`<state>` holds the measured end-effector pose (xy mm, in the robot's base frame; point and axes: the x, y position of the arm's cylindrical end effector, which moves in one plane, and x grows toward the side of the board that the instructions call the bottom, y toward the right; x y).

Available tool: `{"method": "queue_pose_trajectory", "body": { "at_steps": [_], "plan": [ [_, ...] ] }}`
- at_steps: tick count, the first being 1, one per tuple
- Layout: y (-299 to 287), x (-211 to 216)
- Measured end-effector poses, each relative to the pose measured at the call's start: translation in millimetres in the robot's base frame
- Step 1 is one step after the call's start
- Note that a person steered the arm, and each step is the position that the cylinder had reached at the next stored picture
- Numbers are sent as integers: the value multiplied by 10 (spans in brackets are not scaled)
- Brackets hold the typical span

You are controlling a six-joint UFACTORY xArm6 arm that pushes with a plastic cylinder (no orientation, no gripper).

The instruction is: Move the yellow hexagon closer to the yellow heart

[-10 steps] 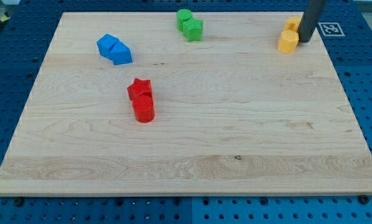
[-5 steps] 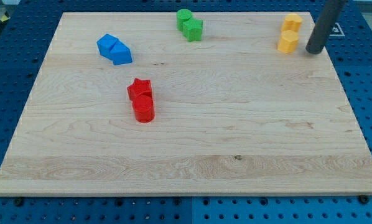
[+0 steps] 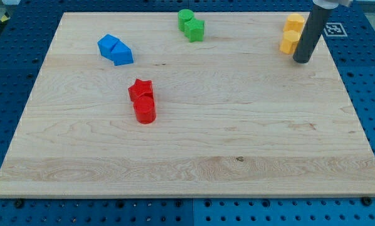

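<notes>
Two yellow blocks stand at the view's top right. The yellow hexagon (image 3: pixel 289 42) is the nearer one; the yellow heart (image 3: pixel 294 23) sits just above it, almost touching. My tip (image 3: pixel 302 61) rests on the board just right of and below the hexagon, its rod partly covering the hexagon's right edge.
Two green blocks (image 3: pixel 191 26) sit together at the top middle. Two blue blocks (image 3: pixel 115 49) sit at the upper left. A red star (image 3: pixel 140 90) and a red cylinder (image 3: pixel 145 110) touch left of centre. The wooden board (image 3: pixel 187 157) has a blue pegboard around it.
My tip moved from beside the yellow blocks out to the right, then came back left and lower, ending just below-right of the hexagon. The blocks have barely shifted.
</notes>
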<state>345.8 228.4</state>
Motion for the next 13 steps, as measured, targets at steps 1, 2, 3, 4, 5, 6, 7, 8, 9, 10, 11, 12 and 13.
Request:
{"method": "queue_pose_trajectory", "body": {
  "at_steps": [1,2,3,4,5,6,7,8,9,10,11,12,13],
  "plan": [
    [0,-56],
    [0,-82],
    [0,-167],
    [0,-213],
    [0,-286],
    [-56,-292],
    [-196,-293],
    [-303,-293],
    [-361,-293],
    [-439,-293],
    [-442,-342],
    [-442,-362],
    [-442,-436]
  ]
}}
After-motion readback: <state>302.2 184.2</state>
